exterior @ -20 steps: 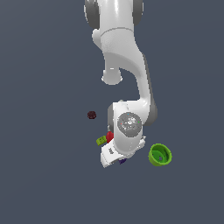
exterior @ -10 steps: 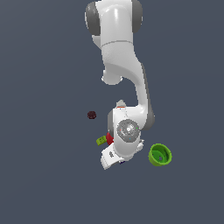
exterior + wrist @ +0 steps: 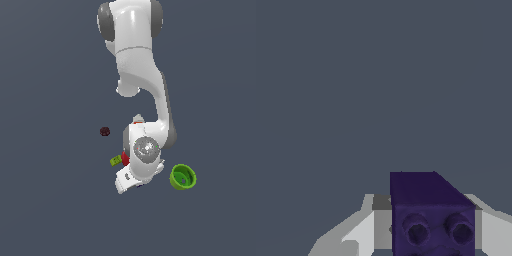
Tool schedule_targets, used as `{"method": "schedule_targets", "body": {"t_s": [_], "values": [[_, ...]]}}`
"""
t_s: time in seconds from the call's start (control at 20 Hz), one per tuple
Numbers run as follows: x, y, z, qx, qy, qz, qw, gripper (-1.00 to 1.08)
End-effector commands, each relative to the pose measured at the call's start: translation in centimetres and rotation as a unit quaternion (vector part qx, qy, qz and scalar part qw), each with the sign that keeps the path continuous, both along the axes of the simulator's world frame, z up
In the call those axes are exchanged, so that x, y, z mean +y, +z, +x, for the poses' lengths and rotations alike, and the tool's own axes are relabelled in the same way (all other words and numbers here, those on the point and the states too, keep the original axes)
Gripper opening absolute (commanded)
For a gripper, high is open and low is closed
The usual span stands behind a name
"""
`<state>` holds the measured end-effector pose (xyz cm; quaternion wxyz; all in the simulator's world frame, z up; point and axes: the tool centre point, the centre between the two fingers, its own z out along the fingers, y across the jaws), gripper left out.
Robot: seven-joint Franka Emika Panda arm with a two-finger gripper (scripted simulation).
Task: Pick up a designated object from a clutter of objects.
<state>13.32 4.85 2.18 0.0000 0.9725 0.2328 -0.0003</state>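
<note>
The dark purple cube-like block (image 3: 432,215) fills the lower part of the wrist view, two round dimples on its near face. My gripper (image 3: 431,222) has a white finger (image 3: 363,232) against one side of the block and the other finger against the opposite side, so it is shut on the block. In the exterior view the white hand (image 3: 136,179) covers the block, which is almost wholly hidden there. The hand sits between the red ball (image 3: 125,158) and the green bowl (image 3: 182,176).
A yellow-green block (image 3: 115,160) lies by the red ball at the hand's left in the exterior view. A maroon blob (image 3: 104,131) lies farther up and left. A white-and-red bit (image 3: 137,119) peeks from behind the forearm. The floor is plain dark grey.
The hand has stayed over the same spot by the red ball. The arm's upper links have shifted and look a little smaller in the exterior view.
</note>
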Motion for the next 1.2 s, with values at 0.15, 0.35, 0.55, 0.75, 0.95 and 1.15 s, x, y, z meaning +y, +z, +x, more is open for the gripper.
{"method": "schedule_targets", "body": {"t_s": [0.15, 0.35, 0.55, 0.75, 0.95, 1.15], "values": [[0.0, 0.2, -0.1, 0.000, 0.000, 0.000, 1.0000, -1.00], [-0.3, 0.9, -0.5, 0.000, 0.000, 0.000, 1.0000, -1.00], [-0.8, 2.2, -1.2, 0.000, 0.000, 0.000, 1.0000, -1.00], [-1.5, 4.1, -2.3, 0.000, 0.000, 0.000, 1.0000, -1.00], [-2.5, 6.7, -3.8, 0.000, 0.000, 0.000, 1.0000, -1.00], [-3.6, 9.8, -5.5, 0.000, 0.000, 0.000, 1.0000, -1.00]]}}
